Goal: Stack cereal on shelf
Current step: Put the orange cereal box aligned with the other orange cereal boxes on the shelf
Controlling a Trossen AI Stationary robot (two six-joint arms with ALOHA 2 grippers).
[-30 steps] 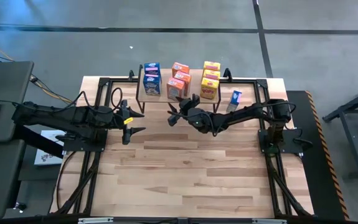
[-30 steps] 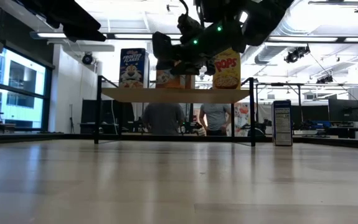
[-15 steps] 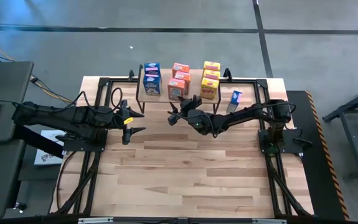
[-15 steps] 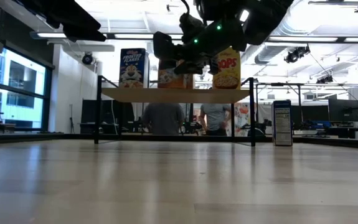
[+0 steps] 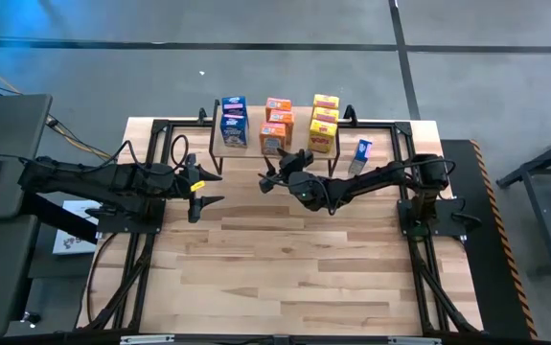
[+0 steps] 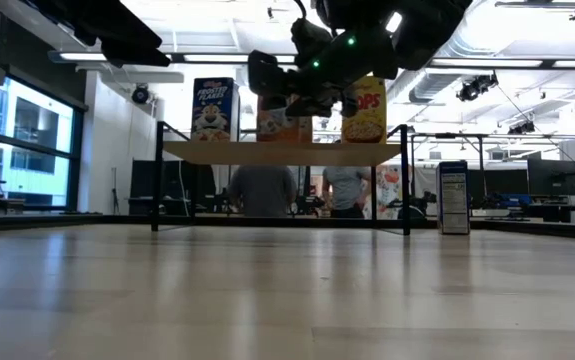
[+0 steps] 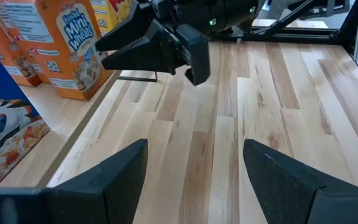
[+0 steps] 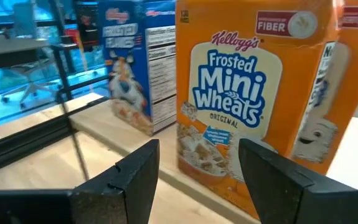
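The shelf (image 5: 253,125) stands at the table's far edge and carries blue, orange and yellow cereal boxes in three rows. The front orange box (image 5: 272,138) (image 8: 253,87) stands upright on the plank's near edge. My right gripper (image 5: 280,165) (image 8: 197,162) is open just short of that box, roughly level and facing it, with nothing between its fingers. One more blue box (image 5: 362,153) (image 6: 453,197) stands upright on the table to the right of the shelf. My left gripper (image 5: 216,188) (image 7: 194,162) waits open over the table's left half.
The shelf's black wire legs (image 6: 405,180) and the black frame rails (image 5: 160,134) border the far part of the table. Bare wood lies toward the near edge (image 5: 285,268). Two people (image 6: 262,190) stand in the room behind the shelf.
My right gripper has stayed in front of the shelf and swung at the wrist, so its fingers face the front orange box more squarely. Its finger gap is unchanged. That box has turned to sit squarer on the shelf; the blue and yellow boxes have kept their places.
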